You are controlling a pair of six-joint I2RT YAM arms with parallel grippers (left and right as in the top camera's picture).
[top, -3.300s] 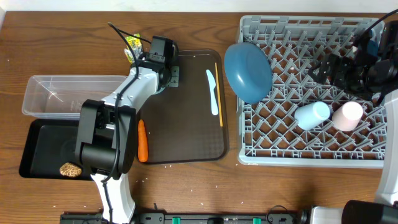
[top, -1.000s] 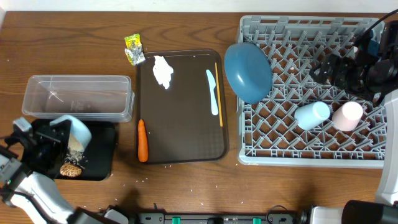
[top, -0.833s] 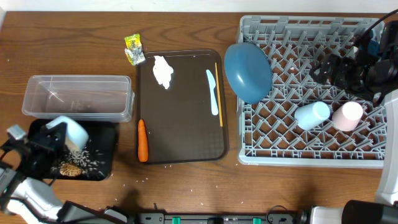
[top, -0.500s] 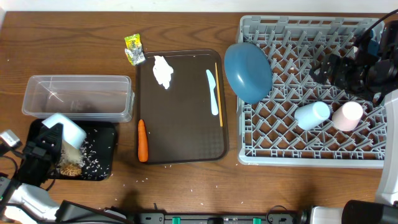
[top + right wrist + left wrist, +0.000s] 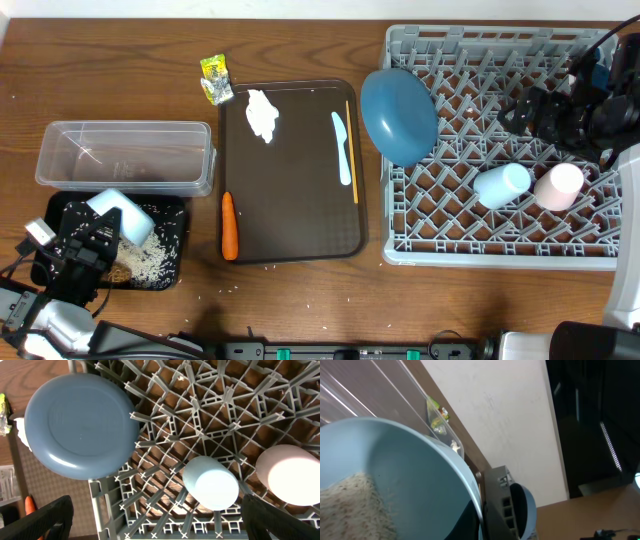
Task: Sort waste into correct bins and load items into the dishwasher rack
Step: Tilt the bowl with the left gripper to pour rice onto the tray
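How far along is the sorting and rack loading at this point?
Done: dark-blue plate, light-blue cup and pink cup sit in the grey plastic rack. In hand: the left gripper holds the pale-blue bowl tilted over the black tray, white rice grains in it. Left: yellow-green wrapper, white tissue, orange carrot, light-blue plastic knife, wooden chopstick, then the bowl.

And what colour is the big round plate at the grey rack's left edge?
Dark blue; the plate shows best overhead.

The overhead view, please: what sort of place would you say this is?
Likely a lab bench staged as a dish-clearing station: a wooden table holds a grey dishwasher rack, a brown serving tray, a clear tub and a black tray for waste.
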